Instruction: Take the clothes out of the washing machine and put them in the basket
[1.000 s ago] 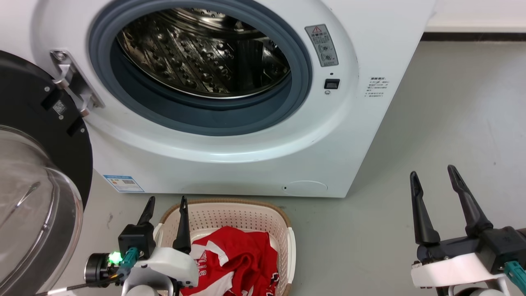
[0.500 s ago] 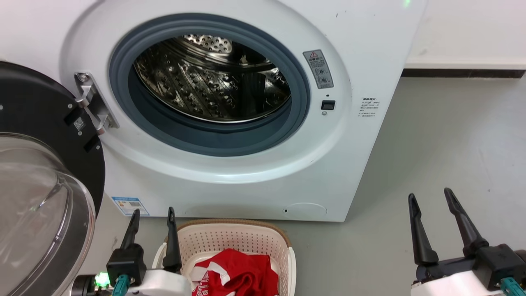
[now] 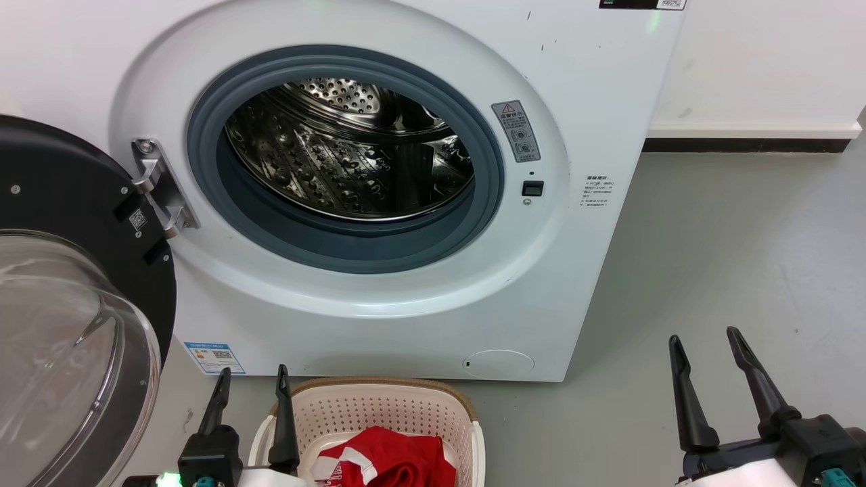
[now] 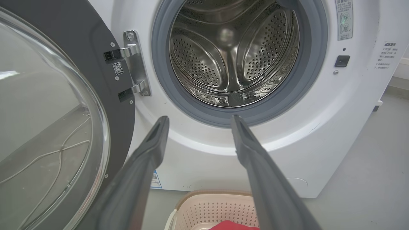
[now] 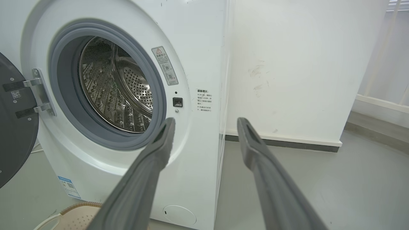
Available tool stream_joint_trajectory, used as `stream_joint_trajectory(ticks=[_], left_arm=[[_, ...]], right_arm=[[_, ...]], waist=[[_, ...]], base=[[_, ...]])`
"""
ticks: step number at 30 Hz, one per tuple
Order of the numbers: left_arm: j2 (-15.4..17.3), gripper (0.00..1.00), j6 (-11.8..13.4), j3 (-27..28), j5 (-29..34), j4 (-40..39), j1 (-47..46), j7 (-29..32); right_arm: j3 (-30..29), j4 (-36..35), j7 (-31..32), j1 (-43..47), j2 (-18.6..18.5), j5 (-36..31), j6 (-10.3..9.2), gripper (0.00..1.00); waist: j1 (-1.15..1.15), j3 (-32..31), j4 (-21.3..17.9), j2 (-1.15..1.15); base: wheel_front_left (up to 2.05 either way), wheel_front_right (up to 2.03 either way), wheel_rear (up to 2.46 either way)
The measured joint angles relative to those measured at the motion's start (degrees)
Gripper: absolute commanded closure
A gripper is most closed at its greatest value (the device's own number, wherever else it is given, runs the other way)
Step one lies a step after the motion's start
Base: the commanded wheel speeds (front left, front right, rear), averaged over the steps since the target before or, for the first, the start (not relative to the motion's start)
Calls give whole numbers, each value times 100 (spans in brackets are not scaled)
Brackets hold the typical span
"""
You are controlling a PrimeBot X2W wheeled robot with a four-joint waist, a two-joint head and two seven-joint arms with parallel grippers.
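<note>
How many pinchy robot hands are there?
2. The left gripper is at the lower left of the head view, by the basket's left edge. The right gripper is at the lower right, over the grey floor. Both are open and hold nothing.

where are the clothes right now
In the head view the clothes lie in the basket at bottom centre, before the washing machine, just right of the left gripper.
</note>
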Motion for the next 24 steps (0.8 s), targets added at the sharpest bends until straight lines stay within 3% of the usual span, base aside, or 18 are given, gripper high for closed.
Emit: stream_joint_trajectory(ticks=[19,20,24], left_arm=[[-25,0,-76,32,69,47,63,0],[-26,100,-74,35,93,57,63,0],[-34,100,-77,33,76,270,121,32]], right_arm=[[26,36,0,44,0,33,0,0],[30,44,1,44,0,35,0,100],[46,240,25,60,1,32,1,100]], waist=[[0,-68,-51,0],[0,-64,-54,0],[0,-64,-55,0]], base=[[0,0,0],[0,0,0],[0,0,0]])
